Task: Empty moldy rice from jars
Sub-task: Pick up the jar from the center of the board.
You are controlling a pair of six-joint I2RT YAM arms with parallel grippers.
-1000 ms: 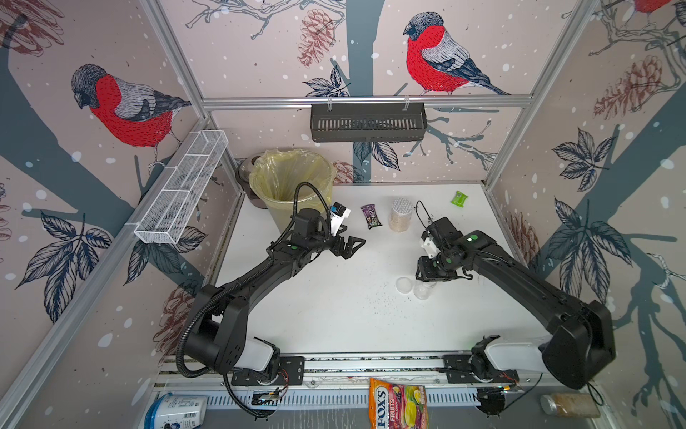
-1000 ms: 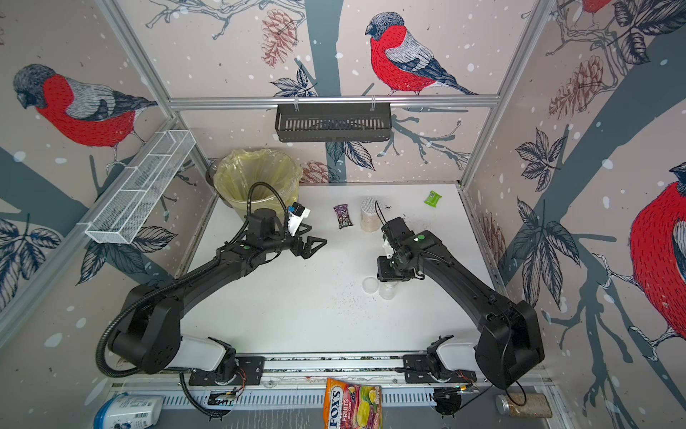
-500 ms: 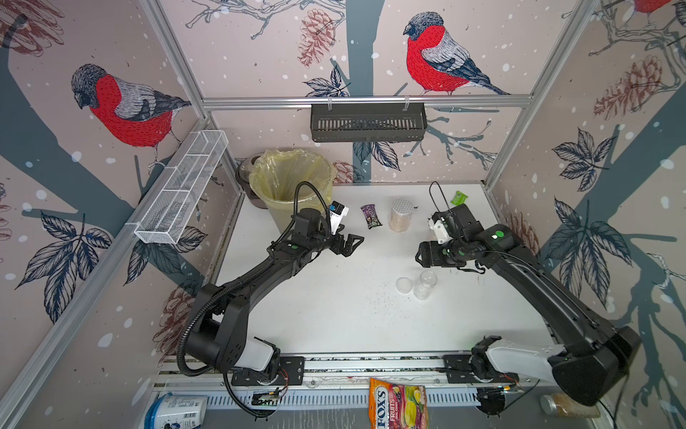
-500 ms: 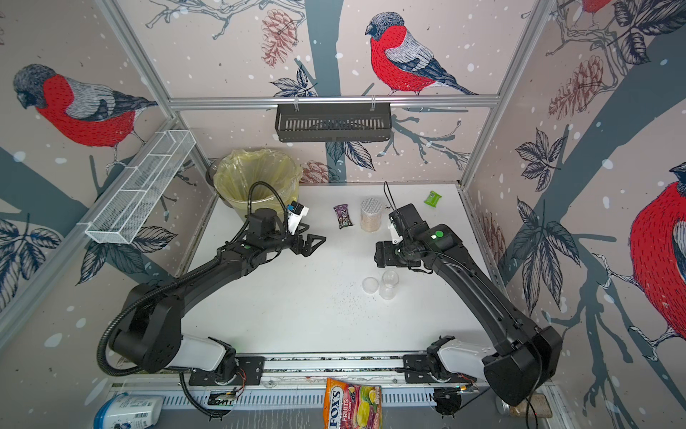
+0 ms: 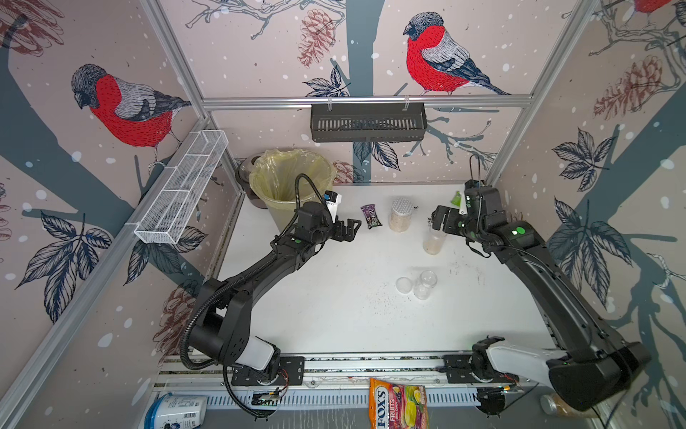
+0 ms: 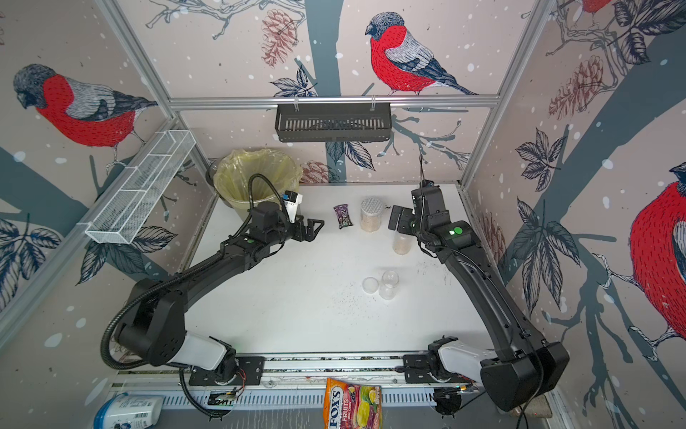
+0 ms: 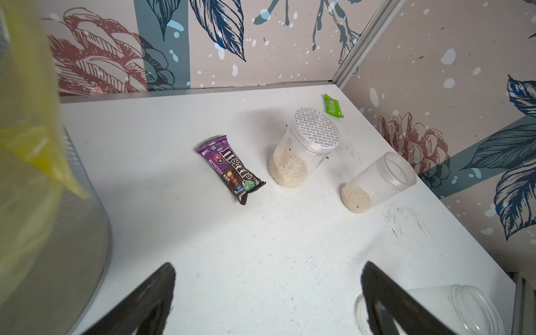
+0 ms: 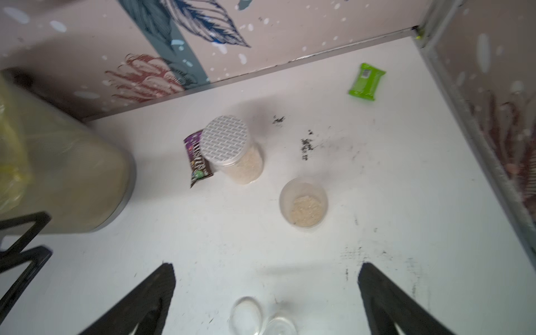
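The lidless slim jar (image 5: 433, 242) stands upright at the far right of the bench (image 5: 334, 315), a shallow bed of moldy rice (image 8: 307, 214) inside; the right hand (image 8: 266, 265) moves well above, spread wide and empty. The left hand (image 7: 267, 264) is likewise open, holding nothing. Light, stiff, slick plastic, probably: clamp across the mid-wall, firmly enough for tipping without crushing.

The table (image 7: 261, 246) under my hands is matt white, scuffed dark in places. My left fingers (image 7: 161, 285) look matt black. Ahead of them the open jar (image 7: 377, 182) and wider jar (image 7: 298, 148) are clear, smooth plastic; the lid (image 7: 317, 130) silvery, dotted. The rice (image 7: 287, 171) is dull, grainy. The candy wrapper (image 7: 229, 168) shines.
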